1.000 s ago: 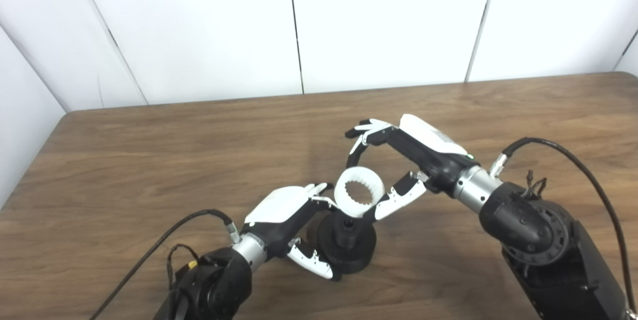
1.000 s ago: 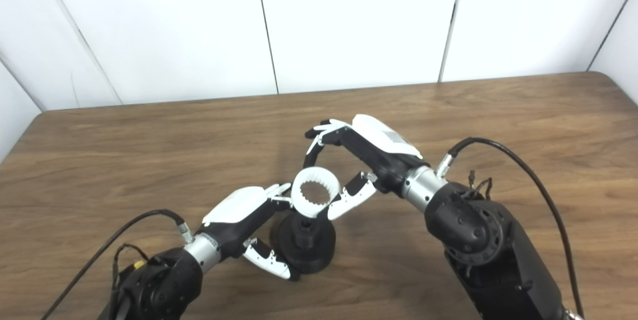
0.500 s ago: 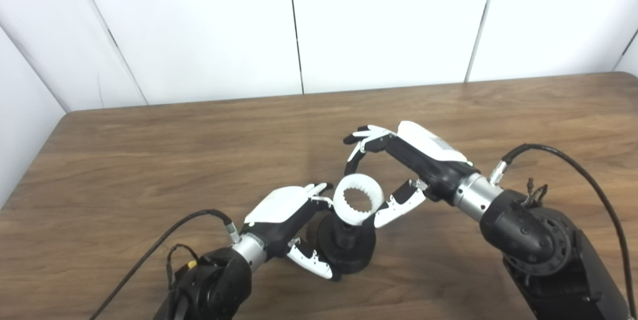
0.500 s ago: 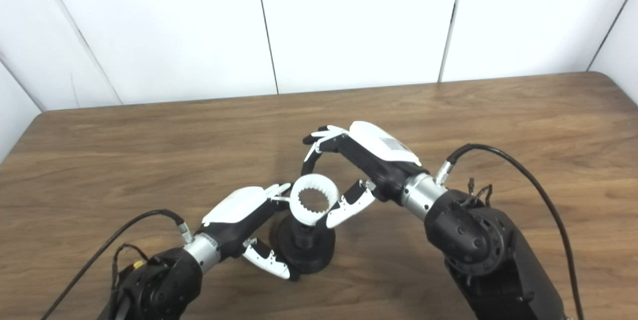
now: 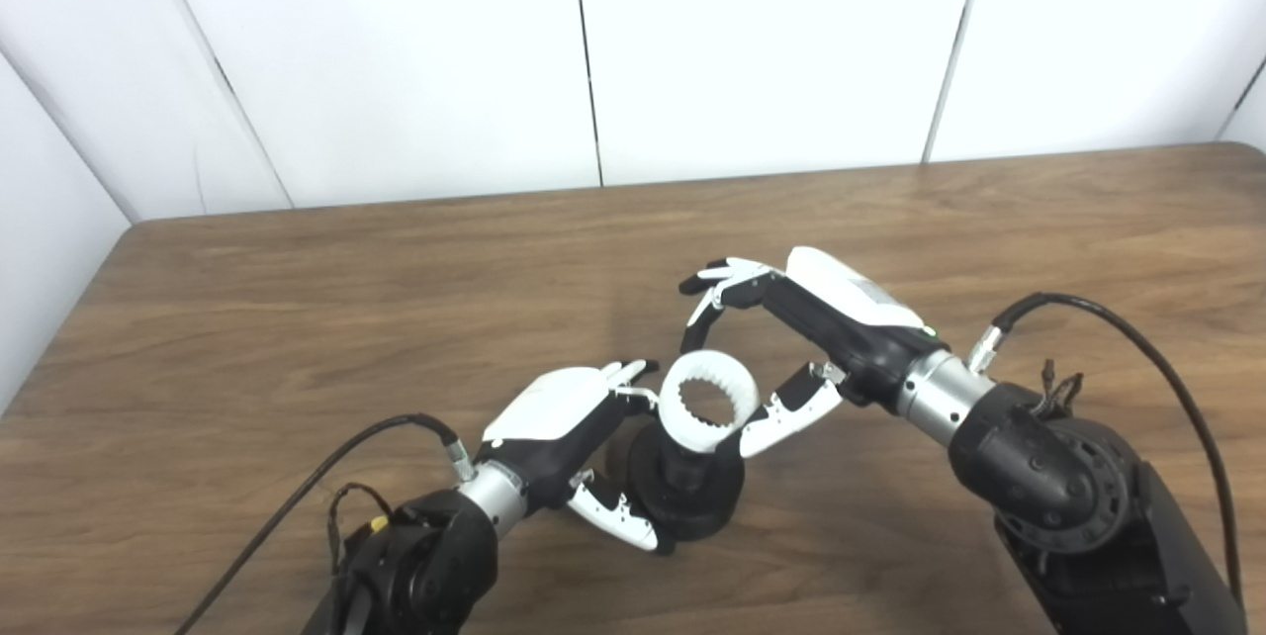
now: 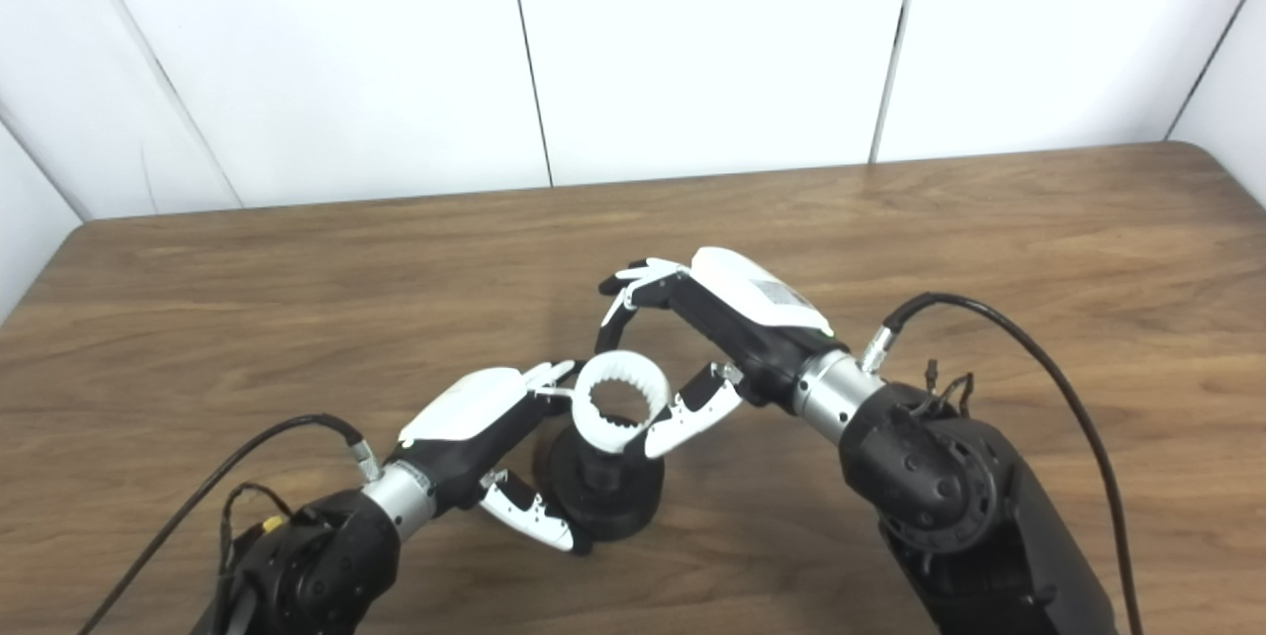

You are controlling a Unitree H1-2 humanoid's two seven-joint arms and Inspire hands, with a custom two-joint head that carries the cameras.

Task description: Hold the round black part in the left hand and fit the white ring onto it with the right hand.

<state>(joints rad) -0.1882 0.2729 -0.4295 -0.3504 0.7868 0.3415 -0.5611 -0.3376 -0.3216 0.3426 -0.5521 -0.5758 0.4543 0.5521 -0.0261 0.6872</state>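
The round black part (image 5: 692,497) stands on the table (image 5: 297,318) near the front middle, a short hub rising from its disc. My left hand (image 5: 569,427) wraps its left side, thumb low at the front and fingers at the back. The white ring (image 5: 708,402), toothed on its inner face, hangs tilted just over the hub and hides its top. My right hand (image 5: 791,338) is shut on the ring, thumb against the ring's right edge and fingers arched over its far side. In the right eye view the ring (image 6: 621,401) sits above the black part (image 6: 603,501).
The brown wooden table stretches wide on all sides of the hands. White wall panels (image 5: 593,51) stand behind its far edge. Black cables (image 5: 297,506) trail from both forearms near the front.
My right hand has carried the white ring a little down and to the left, closer onto the black part's hub. My left hand and the black part stayed put.
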